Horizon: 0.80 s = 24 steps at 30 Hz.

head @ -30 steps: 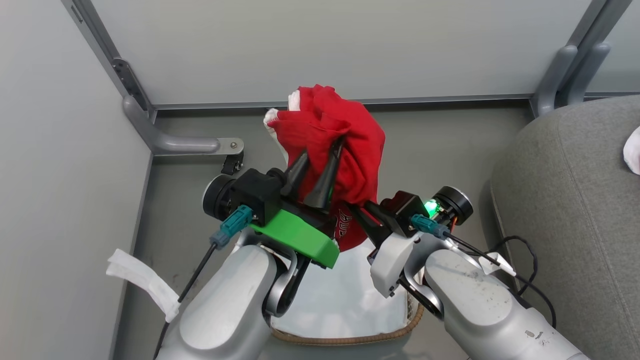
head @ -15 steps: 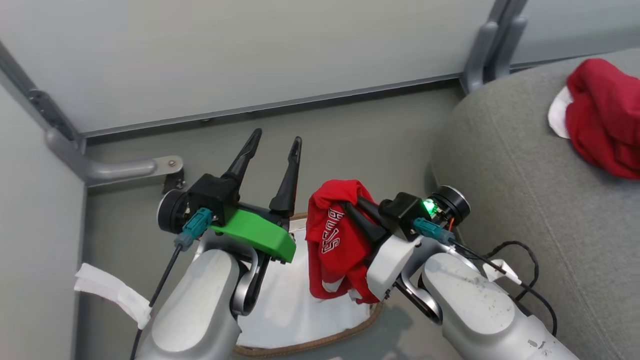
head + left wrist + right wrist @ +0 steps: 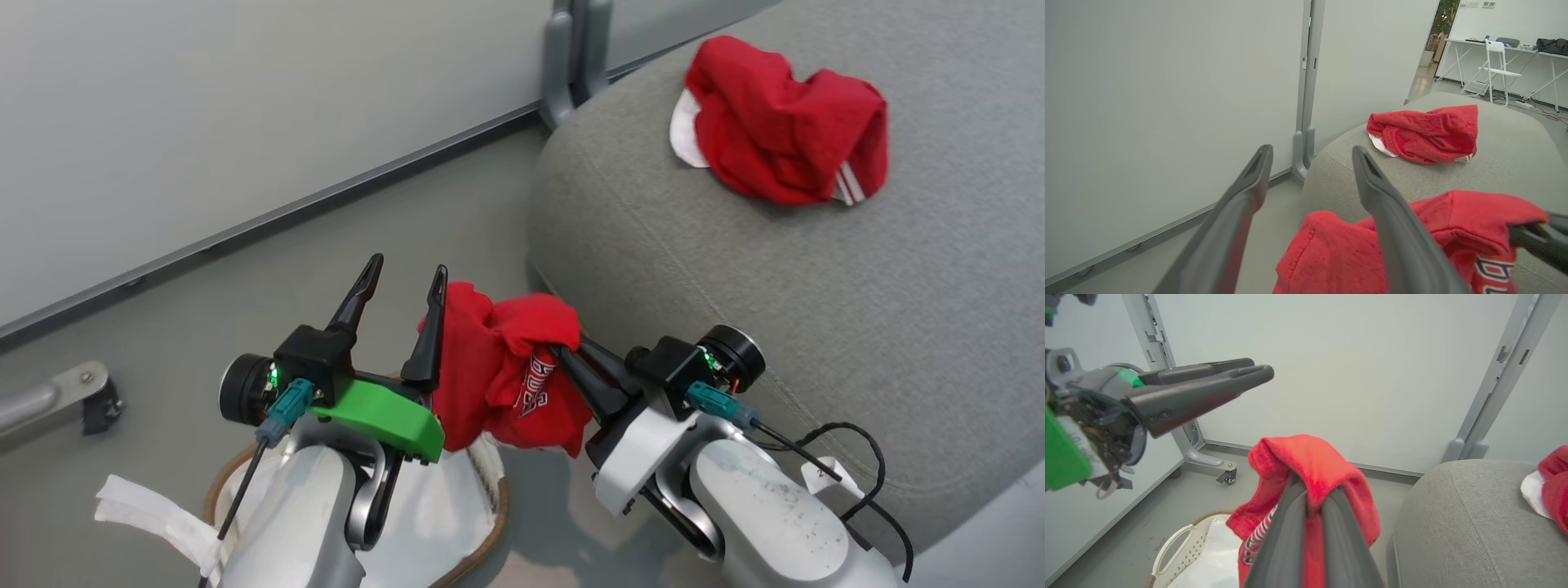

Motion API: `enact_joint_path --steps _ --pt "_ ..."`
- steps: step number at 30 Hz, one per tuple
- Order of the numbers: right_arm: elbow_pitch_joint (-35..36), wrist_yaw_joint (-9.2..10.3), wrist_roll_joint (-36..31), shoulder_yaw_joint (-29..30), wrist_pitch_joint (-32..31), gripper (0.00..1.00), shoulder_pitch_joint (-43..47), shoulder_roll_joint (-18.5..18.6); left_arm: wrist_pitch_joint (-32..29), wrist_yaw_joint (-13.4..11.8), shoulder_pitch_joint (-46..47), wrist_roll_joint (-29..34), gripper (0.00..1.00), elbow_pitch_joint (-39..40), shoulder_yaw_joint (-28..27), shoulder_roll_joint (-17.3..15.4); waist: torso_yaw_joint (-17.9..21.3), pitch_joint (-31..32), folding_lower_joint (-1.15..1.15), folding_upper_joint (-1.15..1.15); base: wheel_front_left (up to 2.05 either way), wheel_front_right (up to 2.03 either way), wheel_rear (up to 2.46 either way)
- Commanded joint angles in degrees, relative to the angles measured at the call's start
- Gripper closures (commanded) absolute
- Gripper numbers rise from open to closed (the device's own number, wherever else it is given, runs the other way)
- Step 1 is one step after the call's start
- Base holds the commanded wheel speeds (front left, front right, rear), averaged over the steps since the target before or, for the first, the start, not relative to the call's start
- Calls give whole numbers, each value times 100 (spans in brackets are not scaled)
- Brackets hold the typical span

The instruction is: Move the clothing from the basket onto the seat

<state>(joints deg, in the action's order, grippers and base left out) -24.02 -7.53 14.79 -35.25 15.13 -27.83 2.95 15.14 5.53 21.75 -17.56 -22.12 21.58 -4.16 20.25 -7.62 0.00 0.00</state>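
two arms side by side: right gripper (image 3: 562, 353) pinches the lettered red garment (image 3: 490, 367); left gripper (image 3: 408, 265) spread, empty.

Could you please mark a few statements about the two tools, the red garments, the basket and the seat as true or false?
1. The right tool is shut on the lettered garment, which is red with white letters. True.
2. The left tool is also gripping that garment. False: its fingers stand apart with nothing between them.
3. A second red garment lies on the grey seat. True.
4. The lettered garment rests inside the basket. False: it hangs in the air from the right tool.
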Motion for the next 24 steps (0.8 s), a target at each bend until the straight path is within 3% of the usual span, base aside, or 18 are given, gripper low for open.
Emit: enact_joint_path --steps 1,10,17,24 --pt "63 8 8 -18 2 100 101 1 1 33 -108 19 0 18 -61 9 915 -11 0 0 0 0 0" --pt "536 8 -311 695 2 100 474 -2 0 153 4 95 0 -128 150 83 1105 -84 0 0 0 0 0" --pt "1060 8 -971 1365 2 100 265 6 0 195 116 37 0 -128 249 107 1155 -281 0 0 0 0 0" --pt "1462 8 -1482 1810 2 100 -765 631 1 205 102 144 0 -41 189 42 1161 -627 0 0 0 0 0"
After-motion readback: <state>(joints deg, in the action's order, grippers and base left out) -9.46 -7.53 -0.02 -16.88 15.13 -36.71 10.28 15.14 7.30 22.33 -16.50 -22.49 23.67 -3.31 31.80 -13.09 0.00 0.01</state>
